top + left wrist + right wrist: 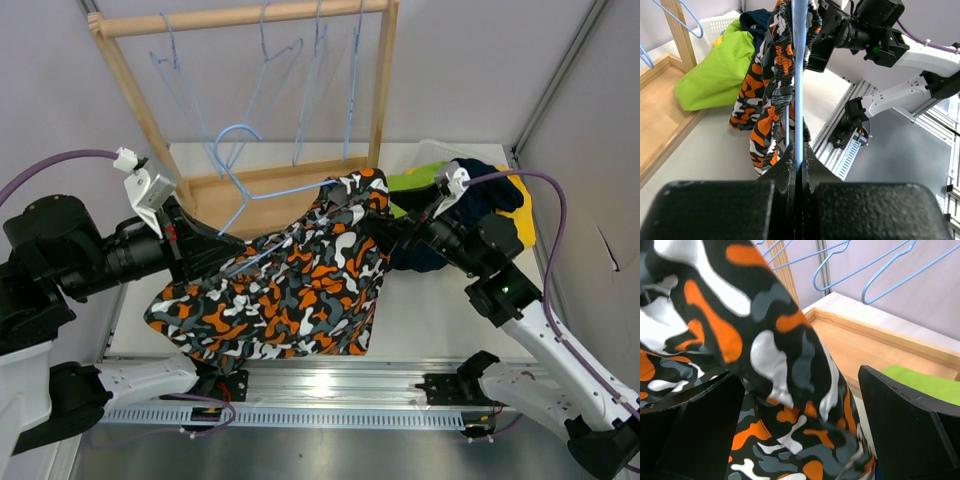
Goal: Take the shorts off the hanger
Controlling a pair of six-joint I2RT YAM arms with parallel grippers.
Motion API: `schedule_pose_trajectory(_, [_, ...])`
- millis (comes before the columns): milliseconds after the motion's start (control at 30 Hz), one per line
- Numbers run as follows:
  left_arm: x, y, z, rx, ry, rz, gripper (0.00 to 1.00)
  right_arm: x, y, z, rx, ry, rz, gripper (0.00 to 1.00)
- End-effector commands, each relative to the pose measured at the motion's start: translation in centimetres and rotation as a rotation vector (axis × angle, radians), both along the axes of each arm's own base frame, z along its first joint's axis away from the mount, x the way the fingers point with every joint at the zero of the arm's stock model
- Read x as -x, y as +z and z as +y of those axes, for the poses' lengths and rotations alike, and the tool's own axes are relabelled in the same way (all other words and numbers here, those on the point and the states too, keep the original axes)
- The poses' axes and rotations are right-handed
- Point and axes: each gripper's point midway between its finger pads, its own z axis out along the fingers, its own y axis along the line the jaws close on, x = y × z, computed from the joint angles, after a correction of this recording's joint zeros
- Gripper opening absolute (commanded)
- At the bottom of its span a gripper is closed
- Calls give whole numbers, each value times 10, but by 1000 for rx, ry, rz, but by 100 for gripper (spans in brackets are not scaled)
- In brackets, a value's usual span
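Note:
The orange-black-white patterned shorts [290,290] hang from a light blue wire hanger [240,150] held high over the table. My left gripper [232,262] is shut on the hanger's wire [799,75], which runs straight up out of the closed jaws [799,155]; the shorts' waistband [765,100] is bunched along it. At the shorts' upper right corner my right gripper [375,225] stands open. In the right wrist view the patterned fabric [765,340] drapes between its wide-apart fingers [910,425], and neither finger presses on it.
A wooden rack [240,15] with several empty blue hangers [300,90] stands at the back on a wooden base [880,345]. Lime green [415,180], navy [490,190] and yellow [525,215] shorts are piled at the right by a white bin [440,150].

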Motion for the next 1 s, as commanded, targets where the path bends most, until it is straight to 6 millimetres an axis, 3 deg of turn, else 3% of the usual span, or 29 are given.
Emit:
schedule_pose_trajectory(0, [0,16,-1,52,-8,-59,0,-3,37,4,-99,-8,-109,99])
schedule_pose_trajectory(67, [-2,15,-1,49,-1,-66,0,4,26,15,-110,64,-91,83])
schedule_pose_trajectory(100, [-3,13,-2,43,-2,-66,0,8,27,21,-121,105,-113,65])
schedule_pose_trajectory(133, [-6,11,-1,35,17,-65,0,11,24,27,-114,144,-110,10])
schedule_pose_trajectory(167, [-8,9,1,20,28,-69,0,14,20,33,-108,177,-97,0])
schedule_pose_trajectory(233, [-12,3,4,-2,55,-66,0,11,12,40,-89,181,-87,0])
schedule_pose_trajectory(333, [-17,-10,10,-45,92,-48,0,3,15,31,-78,105,-104,0])
schedule_pose_trajectory(567, [-26,-45,36,-143,228,9,0,-32,37,-39,-88,-112,-151,0])
schedule_pose_trajectory(600, [-24,-45,38,-141,230,10,0,-43,41,-60,-98,-167,-159,0])
schedule_pose_trajectory(733, [-19,-46,47,-135,242,9,0,-53,40,-93,-118,-219,-138,0])
schedule_pose_trajectory(967, [-8,-37,50,-92,208,-10,0,-77,24,-119,-141,-266,-65,0])
